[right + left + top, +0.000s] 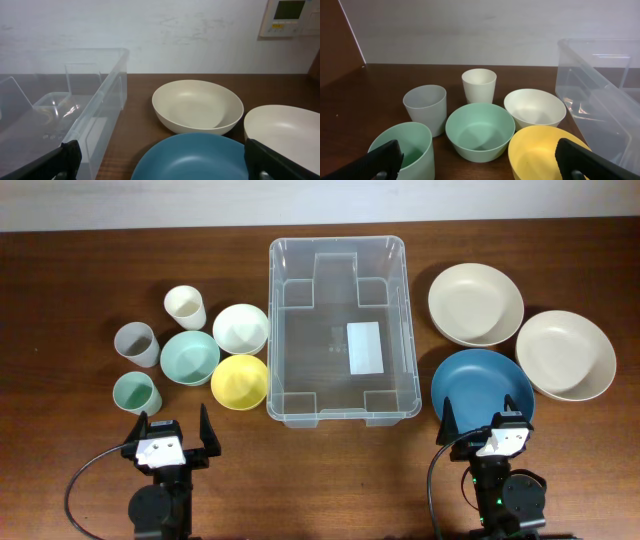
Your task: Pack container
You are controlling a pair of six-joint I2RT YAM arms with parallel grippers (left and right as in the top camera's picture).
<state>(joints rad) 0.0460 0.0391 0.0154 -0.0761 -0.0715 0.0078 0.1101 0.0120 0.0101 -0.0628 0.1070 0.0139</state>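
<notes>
Packing has not begun, as far as these views show. The container (300,360) sits at the middle of the table with nothing in it except the white label (365,348) on its base.

All 9 pieces of tableware stand outside it. To the container's left are 3 cups, the cream cup (186,307), grey cup (137,344) and green cup (134,393), plus 3 bowls nearer its wall: the white bowl (240,328), green bowl (189,357) and yellow bowl (240,380). To its right lie the blue dish (482,388) just beside it and 2 cream dishes (475,303), one behind the blue dish and one further out.

The left gripper (174,428) hovers well left of the container, by the green cup, jaws spread fully wide and holding nothing. The right gripper (487,425) hovers off the front right corner over the blue dish's near edge, equally wide and empty.

By my reading, every piece is left to move in, so the whole job remains.
</notes>
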